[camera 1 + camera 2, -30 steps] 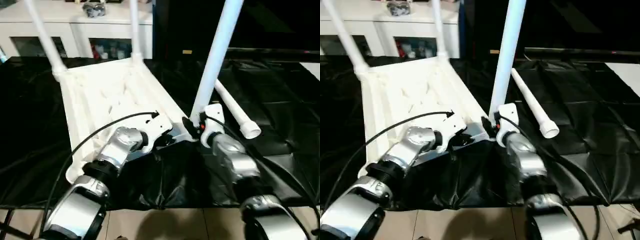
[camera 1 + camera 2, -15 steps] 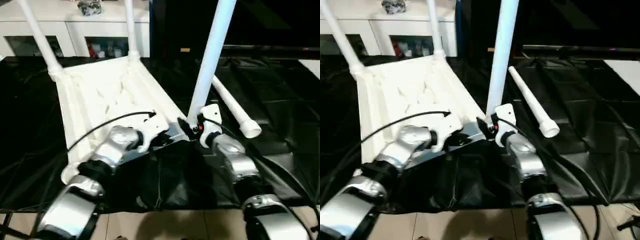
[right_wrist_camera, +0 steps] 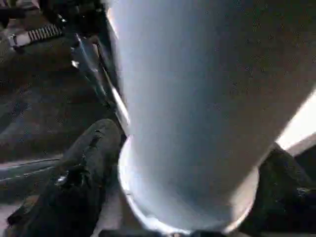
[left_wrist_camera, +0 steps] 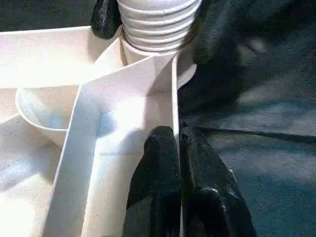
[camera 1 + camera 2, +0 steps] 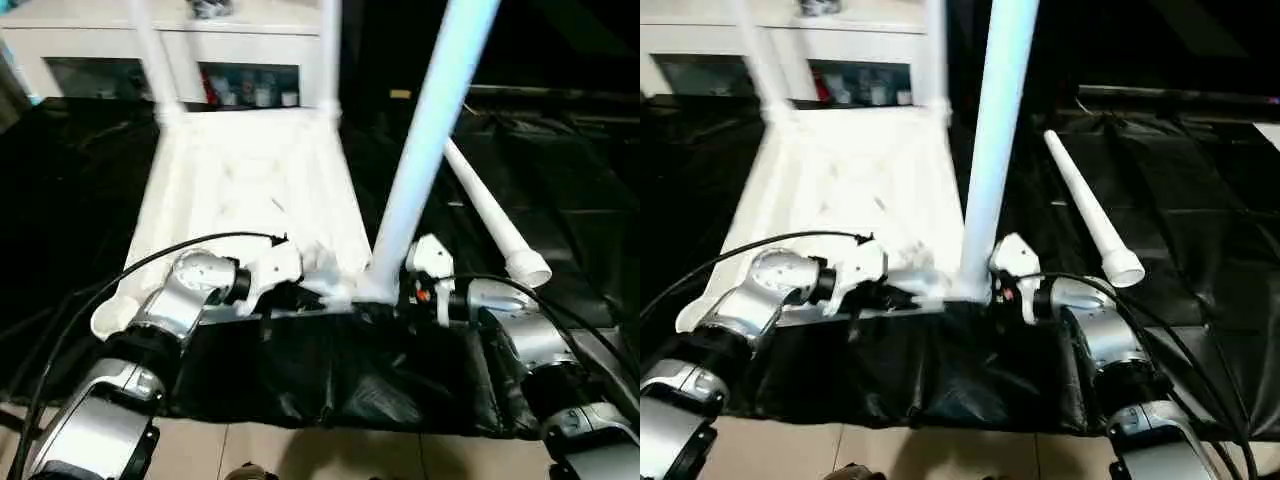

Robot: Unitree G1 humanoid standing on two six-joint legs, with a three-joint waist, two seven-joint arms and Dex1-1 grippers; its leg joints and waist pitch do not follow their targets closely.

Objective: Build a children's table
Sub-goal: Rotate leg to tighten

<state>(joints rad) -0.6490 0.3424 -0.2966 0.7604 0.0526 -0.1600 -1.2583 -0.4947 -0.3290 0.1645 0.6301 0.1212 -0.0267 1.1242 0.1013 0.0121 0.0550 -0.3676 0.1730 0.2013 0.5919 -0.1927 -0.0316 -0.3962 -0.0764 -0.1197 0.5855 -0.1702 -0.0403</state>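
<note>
The white table top (image 5: 250, 190) lies ribbed side up on black sheeting (image 5: 560, 180) over a work table, with two legs (image 5: 150, 50) standing in its far corner sockets; a third leg (image 5: 435, 130) stands nearly upright at the near right corner, its flared foot at the socket; the fourth leg (image 5: 490, 215) lies loose on the sheeting just right of the top.

The left forearm reaches forward and inward from the lower left, wrist bent toward the near edge; the left claw (image 4: 178, 148) is pressed shut, its two black fingers (image 4: 158, 168) pinching the thin upright rim of the top beside the corner socket.

The right forearm comes in from the lower right, wrist turned inward so the right claw (image 3: 187, 168) faces the standing leg's base; its fingers (image 3: 84, 173) sit wide apart on either side of the tube, close against it, though whether they press it I cannot tell.

A white cabinet (image 5: 230, 45) stands behind.
</note>
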